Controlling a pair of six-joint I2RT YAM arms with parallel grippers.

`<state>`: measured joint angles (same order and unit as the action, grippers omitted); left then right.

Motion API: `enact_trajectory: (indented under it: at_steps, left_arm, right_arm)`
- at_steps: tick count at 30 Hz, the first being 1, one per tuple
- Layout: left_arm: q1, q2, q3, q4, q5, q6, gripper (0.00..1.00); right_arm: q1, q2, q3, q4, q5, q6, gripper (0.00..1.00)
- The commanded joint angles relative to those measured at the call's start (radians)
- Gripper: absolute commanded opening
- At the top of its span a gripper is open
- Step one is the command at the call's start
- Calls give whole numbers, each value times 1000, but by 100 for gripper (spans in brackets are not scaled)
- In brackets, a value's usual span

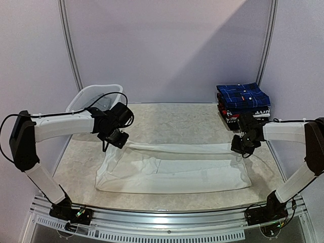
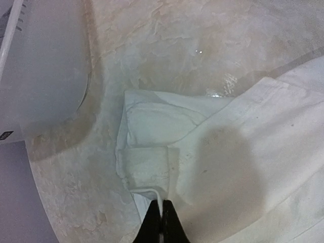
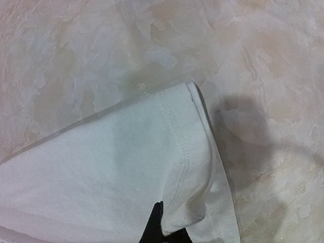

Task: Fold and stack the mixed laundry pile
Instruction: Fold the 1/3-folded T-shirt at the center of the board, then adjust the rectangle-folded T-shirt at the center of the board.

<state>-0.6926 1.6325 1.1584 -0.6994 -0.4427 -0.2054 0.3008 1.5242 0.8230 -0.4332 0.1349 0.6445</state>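
A plain white shirt [image 1: 174, 169] lies spread on the marble table, folded lengthwise. My left gripper [image 1: 115, 137] is shut on its upper left edge, and in the left wrist view the black fingertips [image 2: 161, 212] pinch a thin fold of the white shirt [image 2: 238, 152] by the collar. At the shirt's upper right corner my right gripper [image 1: 243, 149] is shut on the hem [image 3: 177, 131], lifting it slightly. A folded stack with the dark blue plaid shirt [image 1: 243, 95] on top sits at the back right.
A white slotted plastic basket [image 1: 93, 96] stands at the back left, just behind my left arm. The folded stack rests close behind my right arm. Metal rail [image 1: 167, 217] runs along the near table edge.
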Motion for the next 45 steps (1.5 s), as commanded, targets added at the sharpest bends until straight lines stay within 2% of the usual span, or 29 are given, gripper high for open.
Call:
enact_trajectory:
  at_steps: [1, 5, 9, 10, 12, 15, 16, 18, 20, 21, 22, 27, 31, 38, 45]
  left_arm:
    - [-19, -26, -45, -54, -18, -42, 0]
    - [-23, 7, -80, -52, -3, -69, 0]
    - [-29, 24, -95, -69, 41, -113, 0]
    - [-32, 23, -97, -78, 62, -122, 5]
    - [-37, 15, -98, -111, 103, -141, 17]
    - [-42, -35, -97, -151, 200, -148, 31]
    - [-42, -67, -101, -154, 226, -148, 36]
    - [-43, -147, -113, -132, 248, -155, 48]
    - [-35, -219, -127, -108, 191, -170, 60]
    - [-24, -242, -140, -88, 152, -185, 63]
    - [-6, -257, -159, -57, 142, -189, 63]
    - [123, -220, -237, 138, 260, -185, 51]
    - [167, -138, -239, 270, 337, -182, 49]
    - [234, -6, -237, 388, 385, -188, 49]
    - [253, 62, -253, 440, 347, -197, 47]
  right_arm:
    - [-5, -11, -20, -2, -4, 0, 1]
    - [-4, -10, -46, 13, -4, 15, 3]
    - [-4, -14, -67, 19, -4, 31, 9]
    - [-5, -17, -69, 19, -3, 35, 11]
    - [-4, -23, -75, 14, -6, 37, 24]
    - [-5, -55, -82, -13, 5, 40, 54]
    - [-5, -73, -81, -25, 11, 39, 61]
    - [-5, -123, -79, -46, 18, 32, 67]
    - [-5, -175, -73, -58, 11, 23, 70]
    - [-5, -206, -67, -61, 3, 14, 72]
    - [-5, -223, -62, -62, -8, 6, 72]
    - [2, -292, -60, 17, -82, -58, 73]
    - [37, -264, -59, 144, -196, -88, 73]
    - [115, -150, -27, 219, -226, -95, 70]
    - [123, -85, -19, 266, -239, -98, 70]
